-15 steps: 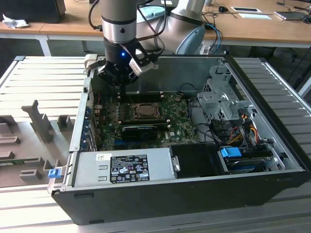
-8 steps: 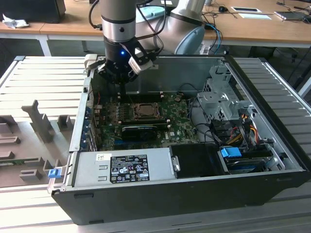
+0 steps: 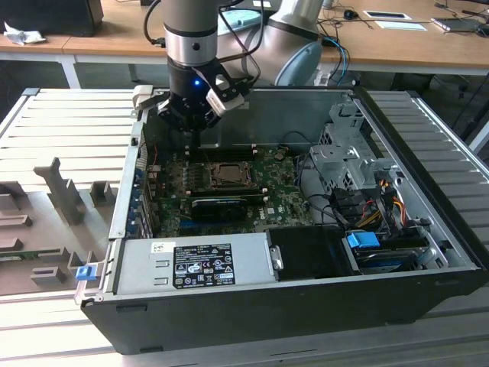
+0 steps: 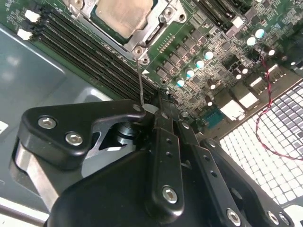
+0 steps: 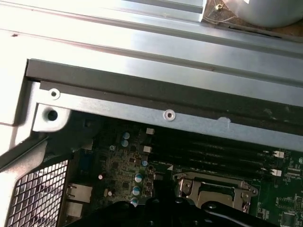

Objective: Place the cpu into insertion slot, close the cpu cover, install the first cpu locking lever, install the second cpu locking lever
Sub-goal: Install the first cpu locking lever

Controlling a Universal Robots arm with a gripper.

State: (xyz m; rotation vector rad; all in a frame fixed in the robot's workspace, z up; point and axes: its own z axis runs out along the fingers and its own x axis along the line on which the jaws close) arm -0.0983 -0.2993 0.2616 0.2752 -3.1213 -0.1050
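Gripper (image 3: 191, 115): positioned over the far edge of the motherboard (image 3: 290, 195), toward the exterior view's left. In the second wrist view the fingers (image 4: 163, 142) are seen closed together, beside a thin wire lever (image 4: 141, 85).
Cpu (image 3: 228, 174): seated in the insertion slot (image 3: 210, 186), with the cpu cover (image 4: 151, 33) lowered over it.
Risk: the lever could be lost from the pinch if gripped off-centre, or the memory slots (image 4: 90, 49) beside it scraped.
View difference: the lever is revealed by the second wrist view; the chassis wall (image 5: 156, 116) is shown by the first wrist view.

cpu (image 4: 124, 15): silver-grey | motherboard (image 3: 284, 200): green | hand (image 4: 156, 113): black
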